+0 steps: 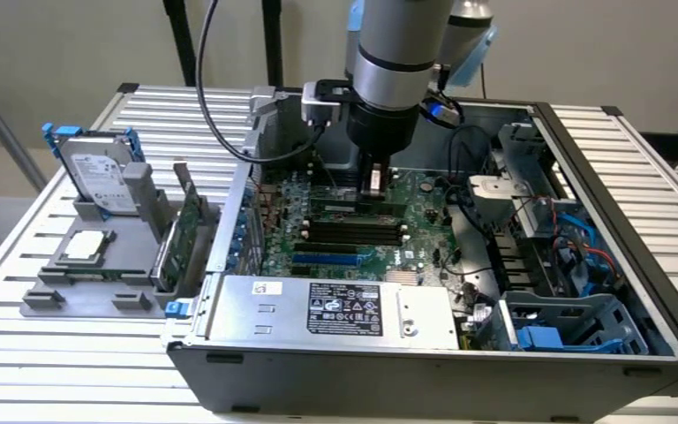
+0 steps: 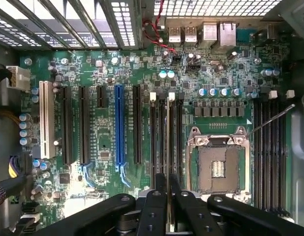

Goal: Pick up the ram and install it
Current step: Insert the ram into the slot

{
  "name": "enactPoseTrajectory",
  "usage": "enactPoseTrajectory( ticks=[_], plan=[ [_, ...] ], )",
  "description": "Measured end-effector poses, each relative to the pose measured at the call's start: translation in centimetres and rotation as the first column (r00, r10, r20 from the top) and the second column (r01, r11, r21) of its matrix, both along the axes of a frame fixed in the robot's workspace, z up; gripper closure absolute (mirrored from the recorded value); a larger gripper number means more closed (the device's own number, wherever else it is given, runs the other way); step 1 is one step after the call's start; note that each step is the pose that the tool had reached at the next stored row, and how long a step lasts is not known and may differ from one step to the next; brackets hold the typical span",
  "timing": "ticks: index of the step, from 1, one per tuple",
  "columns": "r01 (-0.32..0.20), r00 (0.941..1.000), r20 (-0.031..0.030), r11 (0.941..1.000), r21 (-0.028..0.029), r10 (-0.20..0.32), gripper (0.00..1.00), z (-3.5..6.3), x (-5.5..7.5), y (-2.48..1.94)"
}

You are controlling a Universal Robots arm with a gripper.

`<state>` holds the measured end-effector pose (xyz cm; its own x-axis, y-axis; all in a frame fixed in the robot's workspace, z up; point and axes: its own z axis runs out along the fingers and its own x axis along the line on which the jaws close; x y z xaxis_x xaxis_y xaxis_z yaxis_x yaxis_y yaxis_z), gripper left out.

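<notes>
Edge-on, ram (image 2: pixel 167 147) clamped in hand (image 2: pixel 167 196), lower end hidden over slot (image 2: pixel 162 132).

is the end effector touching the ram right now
Touching. In the wrist view the end effector has its black fingers closed against both sides of the thin ram, seen edge-on above the motherboard's slots.
</notes>
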<state>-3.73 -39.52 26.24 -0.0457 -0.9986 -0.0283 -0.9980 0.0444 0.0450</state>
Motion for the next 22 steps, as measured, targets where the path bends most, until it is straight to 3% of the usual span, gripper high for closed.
enactPoseTrajectory(
  ticks=[9,20,22],
  plan=[
    [0.000,1.0000,0.0000,0.9996,-0.0299,0.000,1.00,-1.03,0.0,-0.01],
    [0.000,1.0000,0.0014,0.9986,-0.0525,0.000,1.00,-2.66,0.0,-0.01],
    [0.000,1.0000,0.0047,0.9985,-0.0553,0.000,1.00,-2.83,0.0,-0.01]
  ],
)
